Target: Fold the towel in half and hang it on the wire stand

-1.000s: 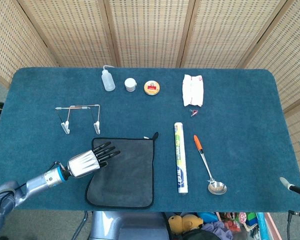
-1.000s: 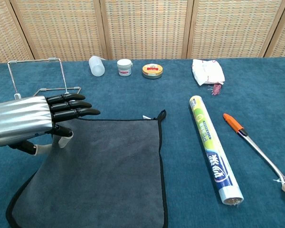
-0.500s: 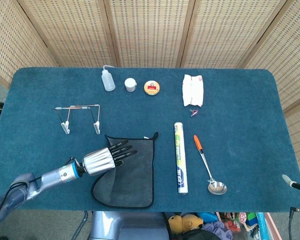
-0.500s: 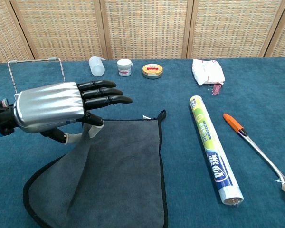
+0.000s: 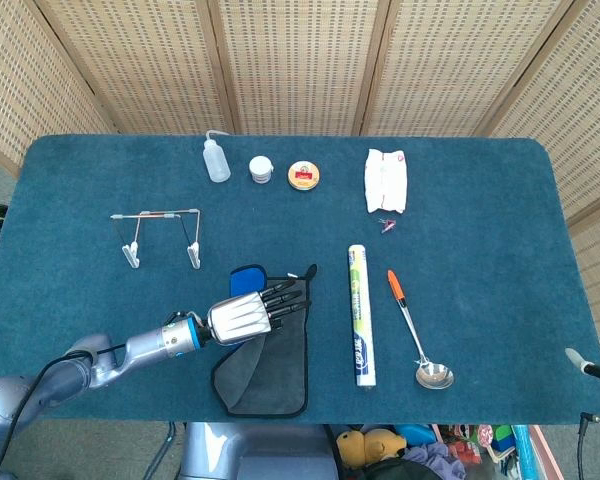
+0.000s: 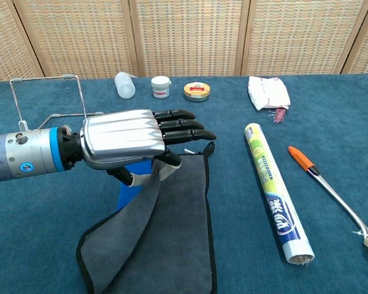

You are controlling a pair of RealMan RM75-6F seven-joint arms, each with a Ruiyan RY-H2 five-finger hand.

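A grey towel (image 5: pixel 283 368) with black edging lies near the table's front edge, partly folded over itself. My left hand (image 5: pixel 256 313) pinches the towel's left edge between thumb and fingers and holds it lifted above the right half of the towel (image 6: pixel 181 228). The lifted flap shows a blue underside (image 6: pixel 129 189). In the chest view the left hand (image 6: pixel 137 138) has its fingers stretched out towards the right. The wire stand (image 5: pixel 160 235) stands upright on the table to the back left of the towel, also in the chest view as the wire stand (image 6: pixel 47 97). Only the head view shows part of my right hand, at its right edge.
Along the back stand a squeeze bottle (image 5: pixel 216 160), a white jar (image 5: pixel 261 169), a round tin (image 5: pixel 303 175) and a white packet (image 5: pixel 386 180). Right of the towel lie a wrap roll (image 5: pixel 359 316) and an orange-handled spoon (image 5: pixel 413 330).
My left hand has carried the towel's left edge up and to the right, over the towel. The towel now looks narrower and its blue underside shows.
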